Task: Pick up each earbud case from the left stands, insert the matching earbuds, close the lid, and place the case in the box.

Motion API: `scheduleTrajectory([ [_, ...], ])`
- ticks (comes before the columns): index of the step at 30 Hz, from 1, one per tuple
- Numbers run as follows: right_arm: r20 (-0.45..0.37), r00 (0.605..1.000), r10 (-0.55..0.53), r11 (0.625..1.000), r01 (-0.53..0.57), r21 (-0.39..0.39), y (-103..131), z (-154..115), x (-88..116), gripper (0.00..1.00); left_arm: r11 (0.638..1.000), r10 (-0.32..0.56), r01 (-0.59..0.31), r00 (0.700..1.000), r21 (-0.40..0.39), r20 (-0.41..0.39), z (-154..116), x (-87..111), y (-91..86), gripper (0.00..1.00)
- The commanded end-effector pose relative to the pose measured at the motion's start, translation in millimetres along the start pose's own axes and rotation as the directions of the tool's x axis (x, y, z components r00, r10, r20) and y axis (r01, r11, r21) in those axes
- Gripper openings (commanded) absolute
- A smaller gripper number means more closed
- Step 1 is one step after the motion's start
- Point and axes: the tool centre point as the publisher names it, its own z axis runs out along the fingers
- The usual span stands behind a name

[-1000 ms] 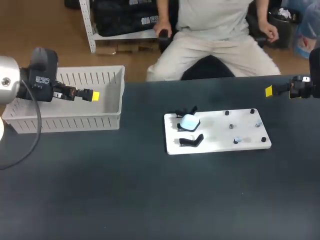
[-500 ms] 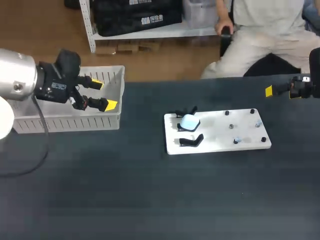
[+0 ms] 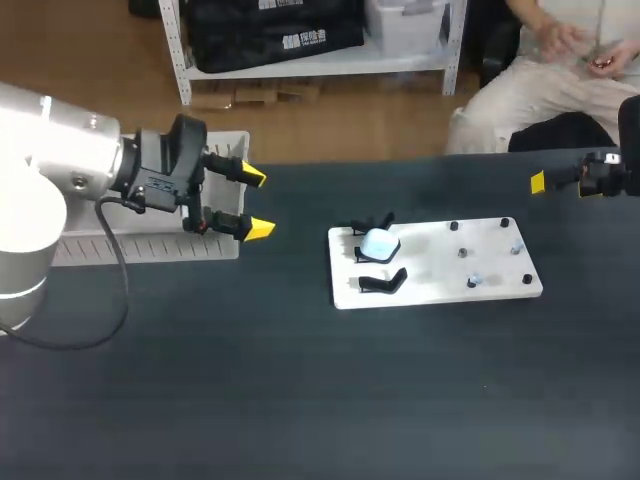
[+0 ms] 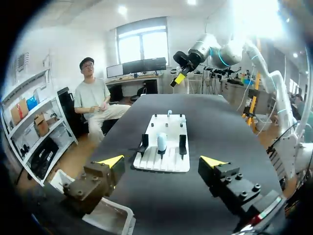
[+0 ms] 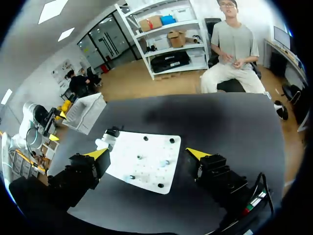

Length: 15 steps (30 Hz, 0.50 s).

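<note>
Head view: box (image 3: 140, 250) largely hidden behind left arm (image 3: 60, 170); only its near wall and a far corner show. Right arm (image 3: 612, 175) cut off at right edge; just one yellow tip of right hand (image 3: 546, 182) shows. Small items (image 3: 474, 281) on white board (image 3: 430, 268): too small to identify. Lid state of case (image 3: 379, 242) unclear.

Open gap between left tool (image 3: 255, 203) and white board (image 3: 430, 278)

You see a matt dark table (image 3: 300, 400), a smooth white board (image 3: 430, 285), a glossy earbud case (image 3: 378, 242), a ribbed plastic box (image 3: 150, 248).
</note>
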Motion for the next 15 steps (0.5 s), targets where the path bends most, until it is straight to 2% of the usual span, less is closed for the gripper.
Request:
scheduleTrajectory([
  [1, -0.001, 1.000, -0.001, 1.000, 0.001, -0.001, -1, 0, 0, 1.00, 0.999, 0.027, -0.026, 1.000, 0.041, -0.013, 31, 3.2, 4.4, 1.00],
  [15, -0.001, 1.000, -0.001, 1.000, 0.001, -0.001, -1, 0, 0, 1.00, 0.993, -0.001, 0.003, 1.000, 0.116, -0.018, 85, 9.3, 1.5, 1.00],
])
